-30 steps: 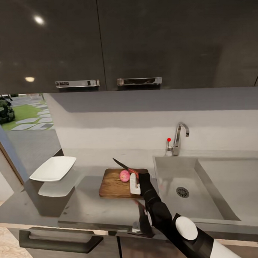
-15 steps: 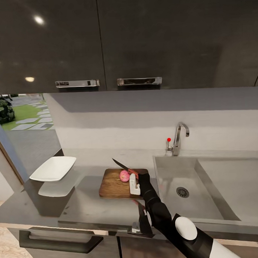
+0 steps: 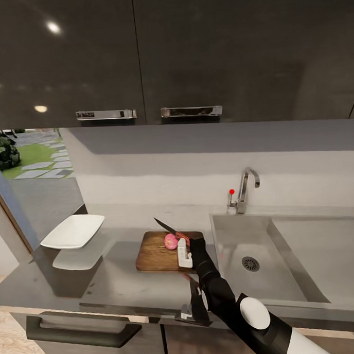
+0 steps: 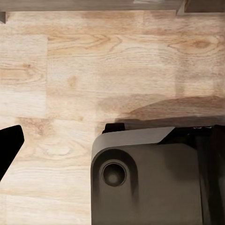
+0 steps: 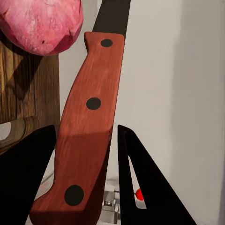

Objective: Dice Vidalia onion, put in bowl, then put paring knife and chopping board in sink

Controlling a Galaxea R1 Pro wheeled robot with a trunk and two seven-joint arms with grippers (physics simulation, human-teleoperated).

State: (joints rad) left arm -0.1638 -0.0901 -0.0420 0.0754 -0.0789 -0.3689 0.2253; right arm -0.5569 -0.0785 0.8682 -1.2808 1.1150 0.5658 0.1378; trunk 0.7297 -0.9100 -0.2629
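While my right gripper [image 3: 184, 253] clamps the paring knife [image 3: 169, 229] by its red-orange handle, the dark blade angles up over the pink Vidalia onion [image 3: 171, 241], which rests on the chopping board [image 3: 152, 255] just beside the sink [image 3: 236, 241]; the white bowl [image 3: 73, 231] sits well apart on the countertop [image 3: 125, 287]; my left gripper's state I cannot tell.
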